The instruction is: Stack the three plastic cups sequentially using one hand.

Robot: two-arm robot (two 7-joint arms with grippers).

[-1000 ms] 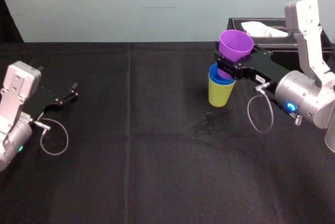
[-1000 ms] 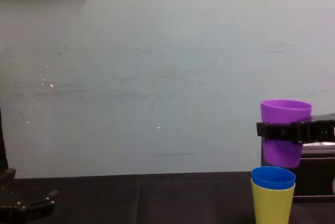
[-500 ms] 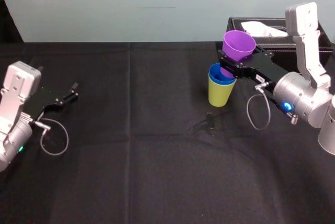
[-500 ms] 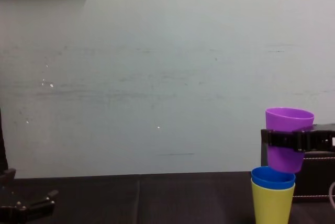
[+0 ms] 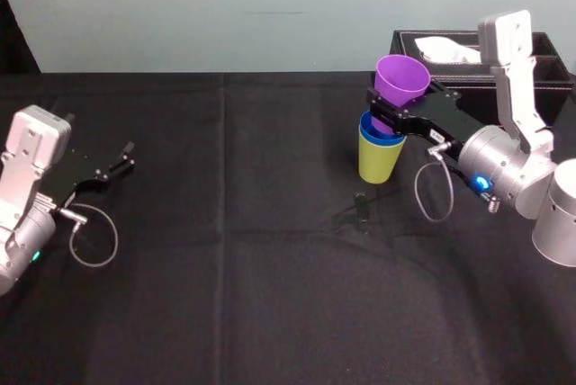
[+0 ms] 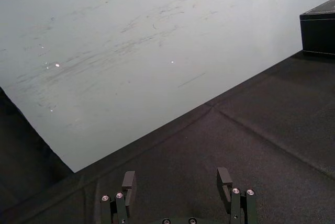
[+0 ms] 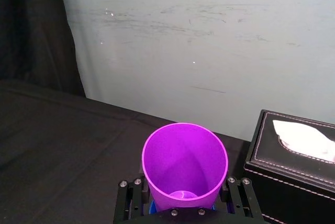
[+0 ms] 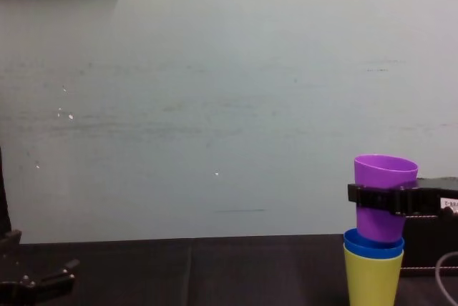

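purple cup (image 7: 183, 164): smooth plastic, slight sheen
blue cup (image 8: 372, 246): smooth plastic
yellow-green cup (image 8: 371, 279): smooth plastic
counter (image 5: 225, 268): matt black cloth
tissue box (image 7: 293, 179): black, stitched, leather-like

Both arms wear silver-grey casings, a boxy link above a rounded joint. The right arm (image 5: 506, 165) carries a small blue light (image 5: 480, 183), the left arm (image 5: 22, 169) a green light (image 5: 36, 255). A thin grey cable (image 5: 417, 189) loops from each wrist. The left gripper (image 5: 128, 155) and right gripper (image 5: 385, 113) are matte black, with slim flat fingers (image 6: 128, 178) and silver screw heads (image 6: 105, 198) at their bases.
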